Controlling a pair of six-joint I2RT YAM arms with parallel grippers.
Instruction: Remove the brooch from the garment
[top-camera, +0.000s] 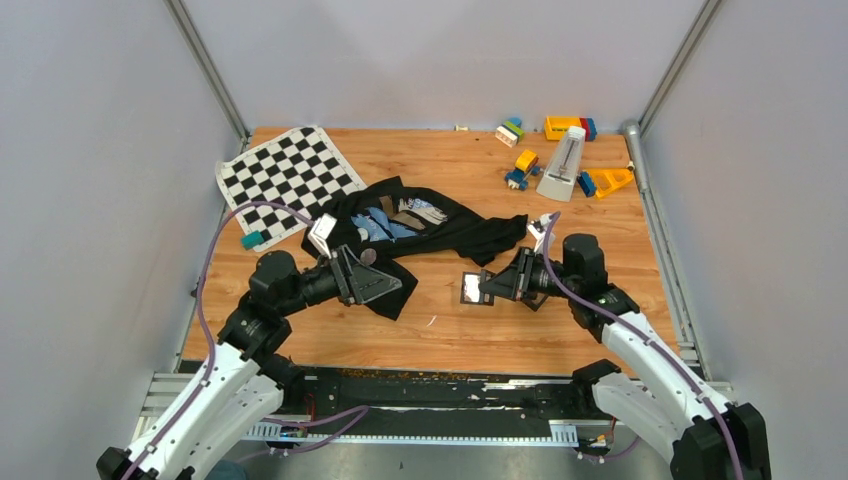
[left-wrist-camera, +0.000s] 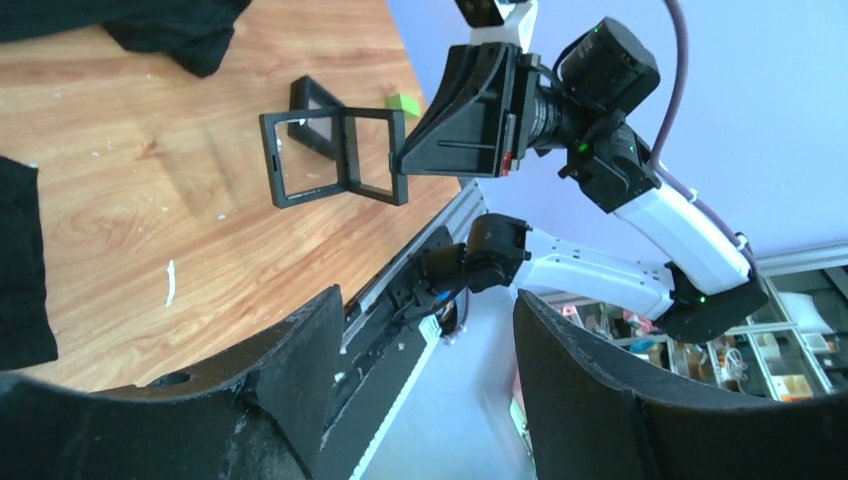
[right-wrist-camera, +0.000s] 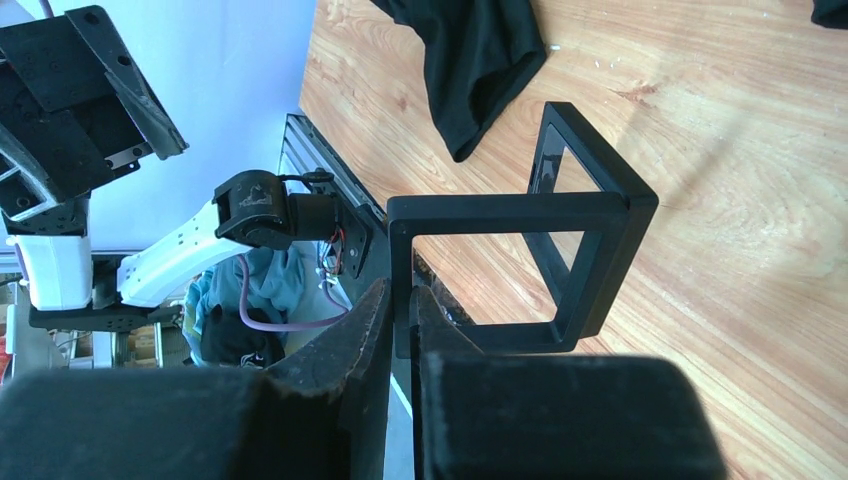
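Note:
The black garment (top-camera: 440, 228) with its blue, white and brown print lies crumpled mid-table. A tiny pale grey piece (top-camera: 368, 256), apparently the brooch, shows on the cloth just above my left gripper (top-camera: 385, 285). The wrist views do not show it. In the left wrist view the left gripper (left-wrist-camera: 425, 330) is open and empty, over the garment's near corner (left-wrist-camera: 20, 260). My right gripper (top-camera: 492, 285) is shut on the edge of an open, hinged square black tray (top-camera: 470, 288), held above the table. The right wrist view shows the fingers (right-wrist-camera: 375, 330) clamping the tray's frame (right-wrist-camera: 520, 210). The tray also shows in the left wrist view (left-wrist-camera: 335, 155).
A black-and-white chequered mat (top-camera: 288, 172) lies at the back left, with a teal block (top-camera: 252, 240) near it. Toy blocks (top-camera: 520, 165) and a white metronome (top-camera: 563, 165) stand at the back right. A small white scrap (top-camera: 432, 322) lies on the wood near the front.

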